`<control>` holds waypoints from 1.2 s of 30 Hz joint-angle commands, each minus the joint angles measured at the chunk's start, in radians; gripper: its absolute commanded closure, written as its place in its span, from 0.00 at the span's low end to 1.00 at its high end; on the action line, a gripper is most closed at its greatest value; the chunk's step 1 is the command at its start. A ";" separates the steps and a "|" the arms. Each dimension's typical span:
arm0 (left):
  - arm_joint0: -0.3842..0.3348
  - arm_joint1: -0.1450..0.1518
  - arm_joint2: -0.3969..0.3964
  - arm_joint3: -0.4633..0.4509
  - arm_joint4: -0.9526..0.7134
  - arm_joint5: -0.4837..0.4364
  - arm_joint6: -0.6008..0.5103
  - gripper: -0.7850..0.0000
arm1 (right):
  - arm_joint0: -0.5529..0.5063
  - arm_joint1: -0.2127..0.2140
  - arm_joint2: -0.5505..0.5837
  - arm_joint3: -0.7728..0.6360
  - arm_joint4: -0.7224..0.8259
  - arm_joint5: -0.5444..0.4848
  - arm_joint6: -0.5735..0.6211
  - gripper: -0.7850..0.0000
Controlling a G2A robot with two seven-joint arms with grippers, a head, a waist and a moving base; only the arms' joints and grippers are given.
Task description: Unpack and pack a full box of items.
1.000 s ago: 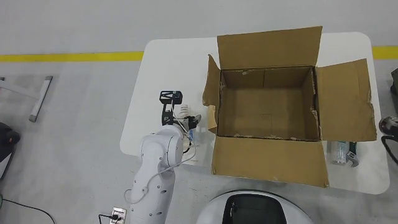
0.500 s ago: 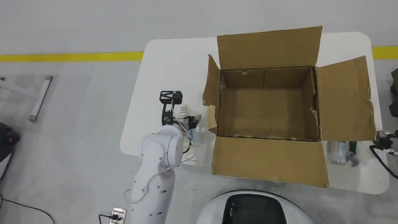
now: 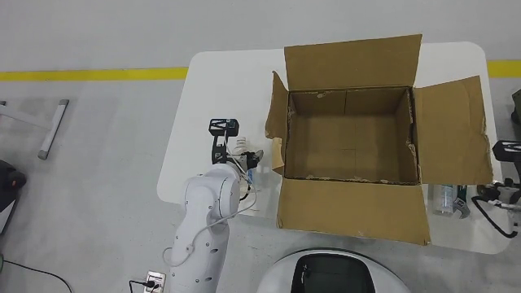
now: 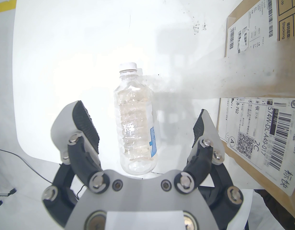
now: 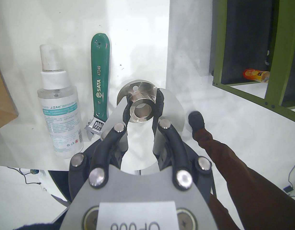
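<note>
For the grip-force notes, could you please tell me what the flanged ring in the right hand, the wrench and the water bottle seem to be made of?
Flanged ring: bare polished metal, probably steel; silvery with bright reflections.
Wrench: shiny metal head, its handle glossy green, likely a plastic or rubber coating.
Water bottle: thin clear plastic, see-through and ribbed, with a white cap.

Your left arm [image 3: 205, 216] is white and rounded, with thin cables hanging off it. On the left gripper [image 4: 140, 111] and right gripper [image 5: 142, 99] you'll see grey metal plates, black links, silver screws and black ribbed pads [image 4: 86, 120].
</note>
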 commanded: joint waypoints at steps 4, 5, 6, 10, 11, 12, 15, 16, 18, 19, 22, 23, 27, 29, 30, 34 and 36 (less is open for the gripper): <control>0.000 0.000 0.000 0.000 0.000 0.000 0.000 0.00 | 0.001 0.006 -0.017 0.019 -0.018 0.005 -0.006 0.89; 0.000 0.000 0.000 0.000 0.000 0.000 0.000 0.00 | 0.002 0.007 -0.019 0.021 -0.019 0.007 -0.008 0.84; 0.000 0.000 0.000 0.000 0.000 0.000 0.000 0.00 | 0.002 0.008 -0.020 0.023 -0.019 0.008 -0.008 0.77; 0.000 0.000 0.000 0.000 0.000 0.000 0.000 0.00 | 0.001 0.013 -0.021 0.026 -0.009 0.007 -0.011 0.60; 0.000 0.000 0.000 0.000 0.000 0.000 0.000 0.00 | 0.000 0.014 -0.021 0.027 -0.003 0.004 -0.015 0.58; 0.000 0.000 0.000 0.000 0.000 0.000 0.000 0.00 | -0.001 0.015 -0.019 0.027 0.003 0.003 -0.017 0.56; 0.000 0.000 0.000 0.000 0.000 0.000 0.000 0.00 | -0.004 0.018 0.005 0.016 0.056 0.003 -0.034 0.54; 0.000 0.000 0.000 0.000 0.000 0.000 0.000 0.00 | -0.003 0.019 0.020 0.006 0.082 0.005 -0.056 0.54; 0.000 0.000 0.000 0.000 0.000 0.000 0.000 0.00 | -0.011 0.021 0.055 -0.010 0.143 -0.007 -0.111 0.56; 0.000 0.000 0.000 0.000 0.000 0.000 0.000 0.00 | -0.011 0.022 0.083 -0.020 0.168 0.001 -0.150 0.58; 0.000 0.000 0.000 0.000 0.000 0.000 0.000 0.00 | -0.018 0.023 0.154 -0.042 0.259 0.008 -0.283 1.00; 0.000 0.000 0.000 0.000 0.000 0.000 0.000 0.00 | -0.025 0.023 0.172 -0.051 0.285 -0.002 -0.330 1.00; 0.000 0.000 0.000 0.000 0.000 0.000 0.000 0.00 | -0.046 0.021 0.214 -0.076 0.363 0.008 -0.478 1.00; 0.000 0.000 0.000 0.000 0.000 0.000 0.000 0.00 | -0.055 0.020 0.210 -0.090 0.360 0.035 -0.530 1.00; 0.000 0.000 0.000 0.000 0.000 0.000 0.000 0.00 | -0.058 0.020 0.208 -0.092 0.360 0.039 -0.532 1.00; 0.000 0.000 0.000 0.000 0.000 0.000 0.000 0.00 | -0.058 0.020 0.208 -0.092 0.360 0.039 -0.532 1.00; 0.000 0.000 0.000 0.000 0.000 0.000 0.000 0.00 | -0.058 0.020 0.208 -0.092 0.360 0.039 -0.532 1.00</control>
